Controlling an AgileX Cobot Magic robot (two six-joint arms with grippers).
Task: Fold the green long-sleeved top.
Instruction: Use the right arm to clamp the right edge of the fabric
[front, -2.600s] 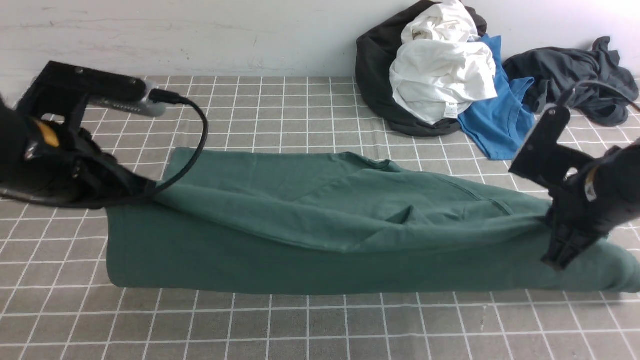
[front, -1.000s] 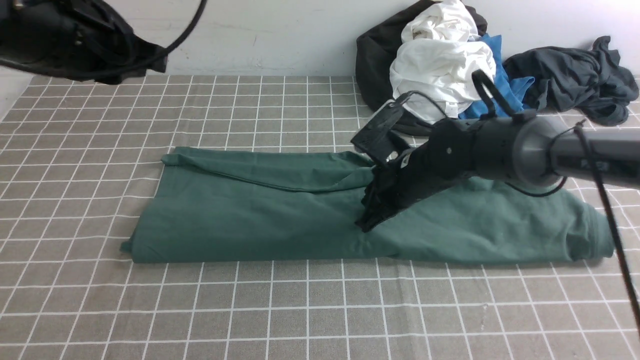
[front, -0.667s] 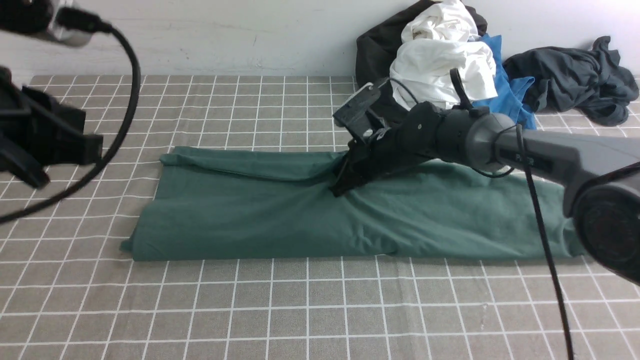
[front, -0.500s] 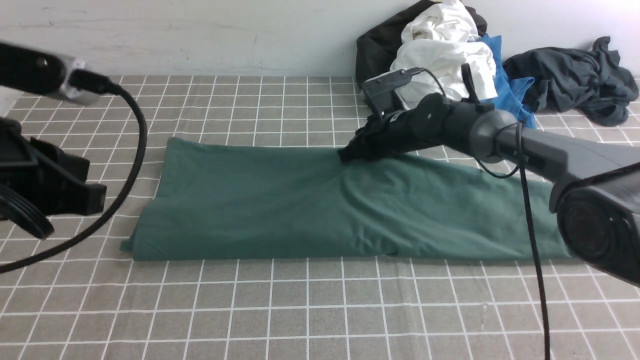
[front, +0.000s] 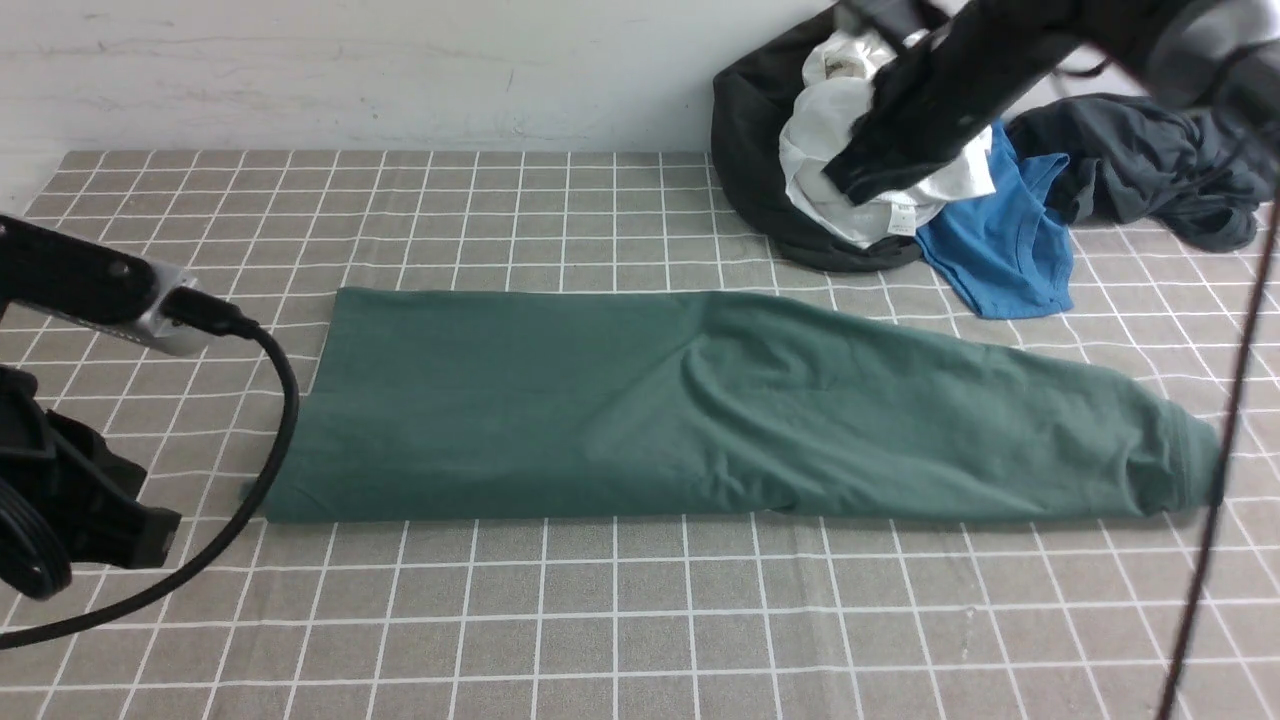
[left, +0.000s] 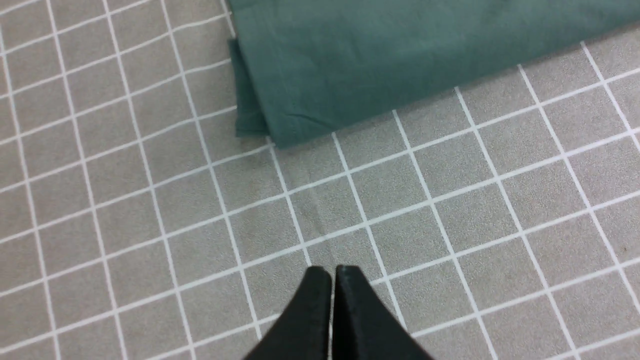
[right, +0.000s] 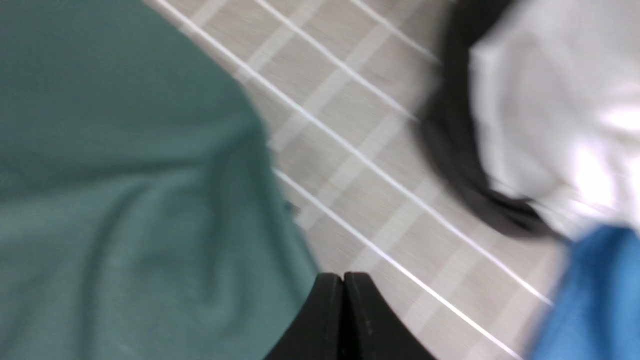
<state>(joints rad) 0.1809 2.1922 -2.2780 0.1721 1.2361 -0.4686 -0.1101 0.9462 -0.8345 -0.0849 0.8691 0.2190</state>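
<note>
left gripper (left: 332, 272): closed, empty, top (front: 700, 410) corner just ahead of jaws
right gripper (right: 343, 277): closed, empty too
risk: pinching only one layer could peel the fold open

The black left arm (front: 60, 480), at eight o'clock, is fitted with a silver plug (front: 160, 318) and thick black cable (front: 287, 400); the left gripper (left: 332, 272) and right gripper (right: 343, 277) are formed of tapered black fingers (left: 310, 310).

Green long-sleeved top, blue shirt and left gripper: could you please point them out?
green long-sleeved top (front: 640, 400): front view, middle of folded body.
blue shirt (front: 1000, 260): front view, its spread-out panel.
left gripper (left: 333, 272): left wrist view, between its closed fingertips.
</note>
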